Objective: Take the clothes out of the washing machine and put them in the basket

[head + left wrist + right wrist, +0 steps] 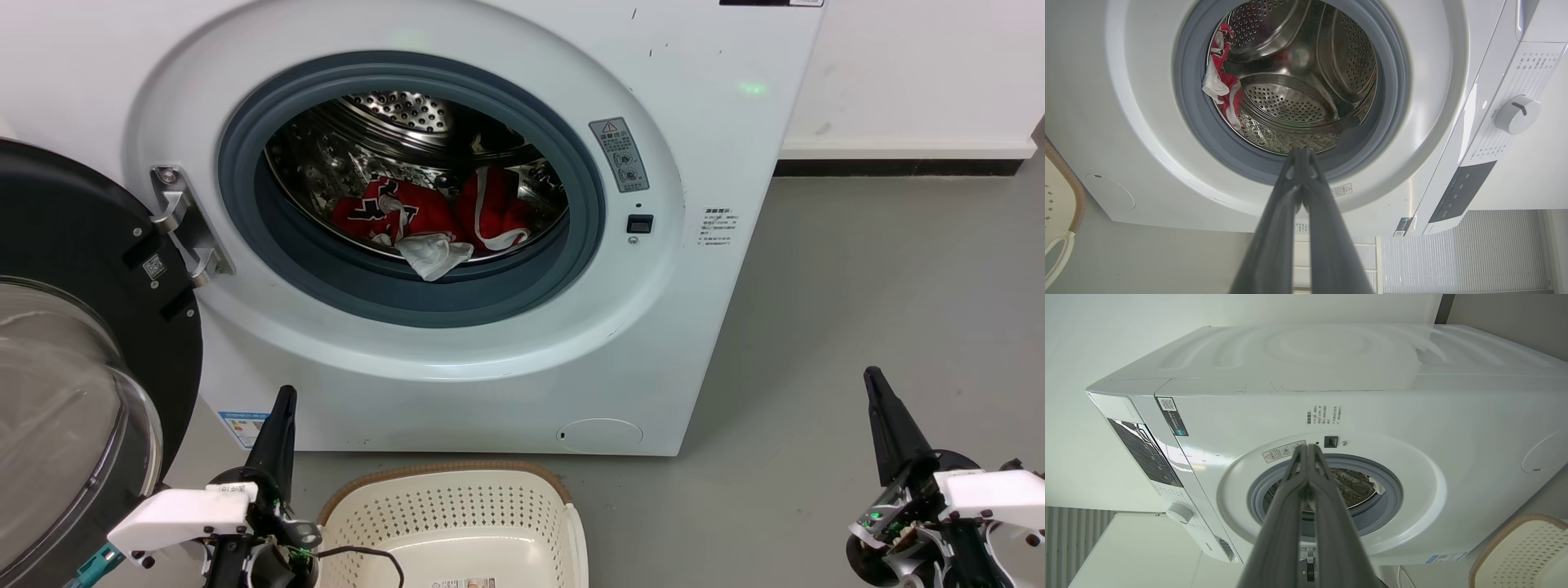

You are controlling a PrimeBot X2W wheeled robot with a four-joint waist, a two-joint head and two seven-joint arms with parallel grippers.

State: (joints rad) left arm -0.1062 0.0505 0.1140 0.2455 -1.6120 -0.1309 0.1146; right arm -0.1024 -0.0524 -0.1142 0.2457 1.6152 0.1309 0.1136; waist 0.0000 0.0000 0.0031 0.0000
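left gripper [283, 402], right gripper [875, 384] both pressed together, empty. best: spread one, reach over grey ring [424, 304] into washing machine [718, 122], pinch white cloth [431, 255] fronting red clothes [424, 214], lift clear toward basket [445, 472].

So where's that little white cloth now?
Head view: the white cloth lies at the drum's front edge, against the red garments inside the washing machine.

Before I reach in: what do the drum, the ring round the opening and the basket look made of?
Drum: apparently polished steel, shiny, reflective, punched with holes. Ring: matt grey, probably rubber, with a soft folded lip. Basket: likely moulded plastic, smooth cream walls with perforations; its brown rim's material is unclear.
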